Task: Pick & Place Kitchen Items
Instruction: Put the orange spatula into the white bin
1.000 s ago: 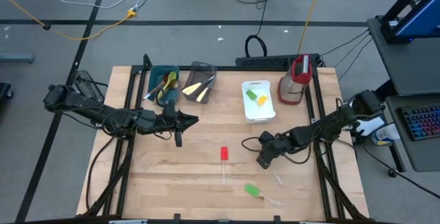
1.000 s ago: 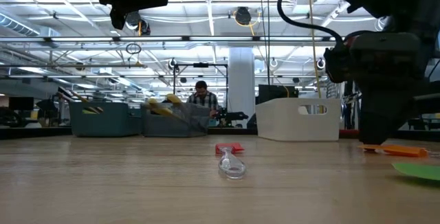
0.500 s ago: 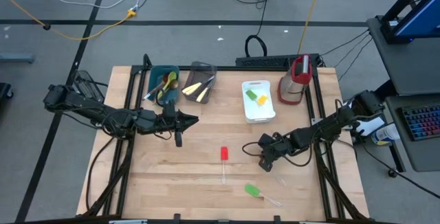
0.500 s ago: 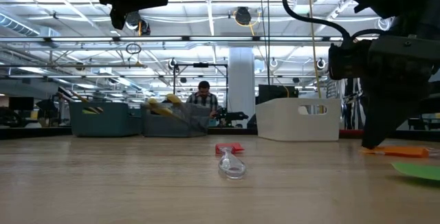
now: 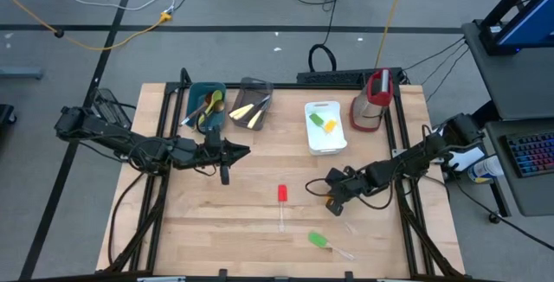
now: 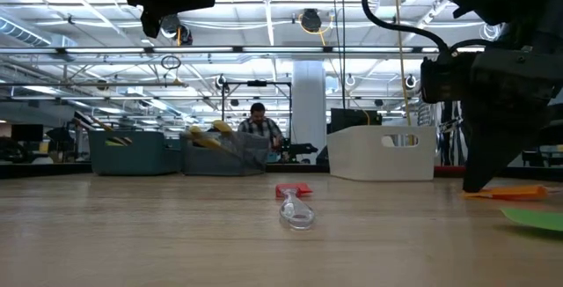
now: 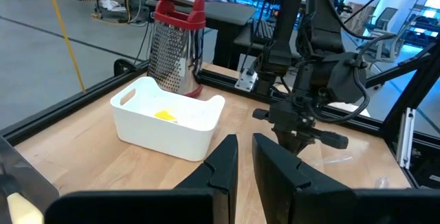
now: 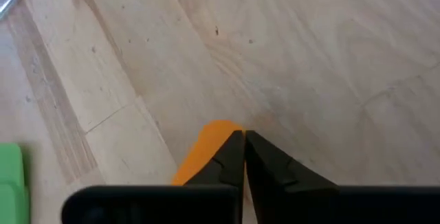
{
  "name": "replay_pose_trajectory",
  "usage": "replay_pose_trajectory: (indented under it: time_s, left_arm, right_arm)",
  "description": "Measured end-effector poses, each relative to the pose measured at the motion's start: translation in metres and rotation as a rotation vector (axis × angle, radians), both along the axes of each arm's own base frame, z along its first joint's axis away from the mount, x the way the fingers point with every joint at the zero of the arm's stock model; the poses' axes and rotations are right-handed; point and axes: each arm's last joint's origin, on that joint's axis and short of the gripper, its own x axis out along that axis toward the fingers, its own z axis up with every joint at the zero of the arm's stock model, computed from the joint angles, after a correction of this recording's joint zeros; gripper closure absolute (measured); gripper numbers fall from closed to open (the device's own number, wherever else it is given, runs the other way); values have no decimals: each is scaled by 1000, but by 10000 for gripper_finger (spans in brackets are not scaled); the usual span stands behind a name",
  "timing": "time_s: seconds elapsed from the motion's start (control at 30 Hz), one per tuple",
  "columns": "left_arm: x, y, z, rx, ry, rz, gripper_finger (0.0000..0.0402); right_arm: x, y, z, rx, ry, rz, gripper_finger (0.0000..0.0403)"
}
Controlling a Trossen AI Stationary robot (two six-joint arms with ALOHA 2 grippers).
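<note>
Right wrist view: right gripper pinched on orange spatula at tabletop; grasp step judged done; lift toward white tub called for next; left gripper parked, nearly closed, nothing held.

Readable text: none in any view
Labels, brands, numbers, signs: none can be made out

Orange spatula head; red spatula head; green spatula head; teal tub; grey tub; white tub; red-topped metal grater; pale wood table.
</note>
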Motion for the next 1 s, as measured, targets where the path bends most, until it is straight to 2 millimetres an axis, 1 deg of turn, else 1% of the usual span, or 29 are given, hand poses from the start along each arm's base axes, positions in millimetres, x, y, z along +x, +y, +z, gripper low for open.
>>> replay_pose_trajectory:
  time_s: [0.2,0.53,0.7,1.0]
  left_arm:
    - [0,0,0,1,0,1,357]
    - [0,0,0,5,1,0,357]
    - [0,0,0,5,1,0,357]
    - [0,0,0,5,2,0,357]
  right_arm:
    - [-1,1,18,25,-94,52,402]
    - [-2,-4,33,-60,-198,51,402]
    - [-1,-16,50,-173,-309,-49,403]
    - [-7,-49,90,-407,-499,-100,403]
